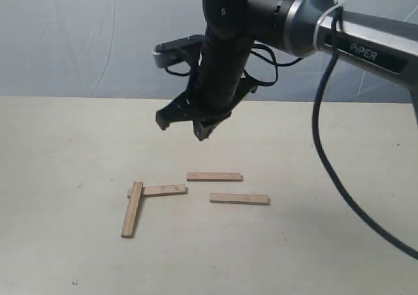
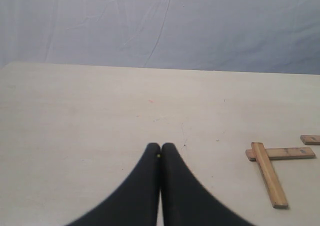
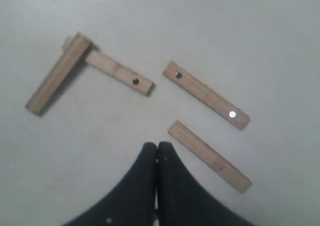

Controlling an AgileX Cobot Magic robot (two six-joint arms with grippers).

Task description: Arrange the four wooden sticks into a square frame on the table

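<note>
Sticks [image 1: 239, 198], 4 in all, lay flat on the table [image 1: 59, 177]; 2 overlapped as an L [image 1: 132, 210], 2 lay loose just beside it; judged light, stiff, thin; best pinched across the width at mid-length. Right gripper [image 3: 157, 147] hung above them, jaws together, empty; left gripper [image 2: 160, 147], likewise closed, appeared only in its wrist view, well apart from the L.

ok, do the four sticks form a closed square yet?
No: one stick overlaps a second stick at one corner, while the third stick and fourth stick lie separate.
</note>
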